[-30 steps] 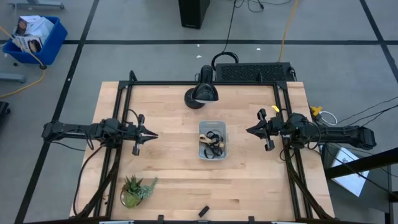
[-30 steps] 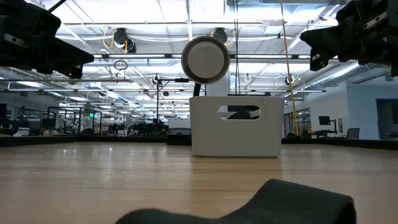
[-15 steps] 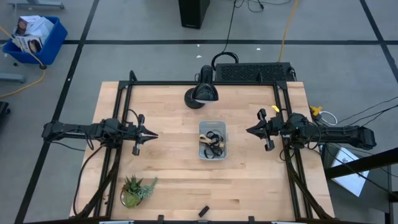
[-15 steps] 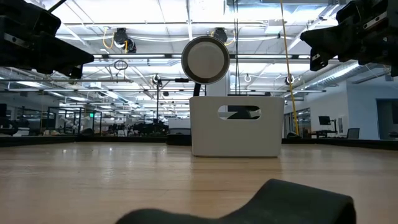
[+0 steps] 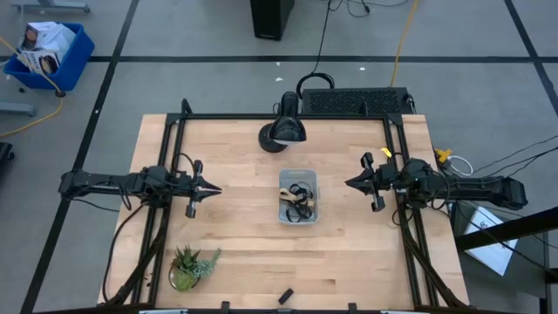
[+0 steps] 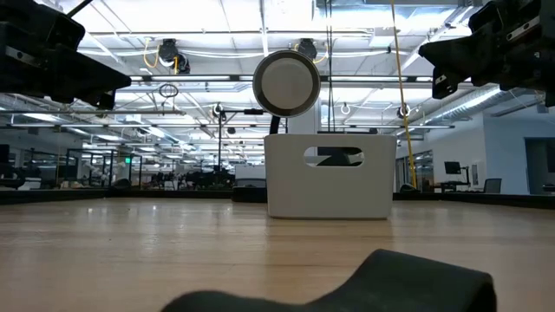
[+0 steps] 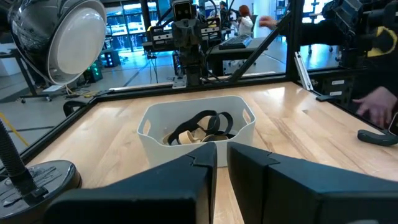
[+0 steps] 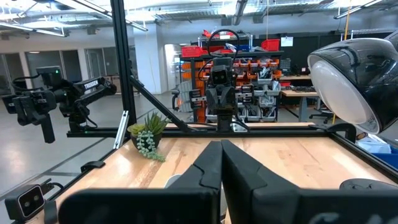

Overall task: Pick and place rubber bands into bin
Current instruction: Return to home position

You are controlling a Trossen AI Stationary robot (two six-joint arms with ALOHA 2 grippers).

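The rubber bands are lying in the bin at mid-table. The left gripper and right gripper are hovering either side, the left slightly open, the right closed, both empty; pulling back slowly, clear of the lamp, seems wisest.

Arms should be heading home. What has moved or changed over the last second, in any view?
Nothing visibly changed. The left gripper and the right gripper are where they were, raised on either side of the bin, both empty. The rubber bands lie inside the bin as before.
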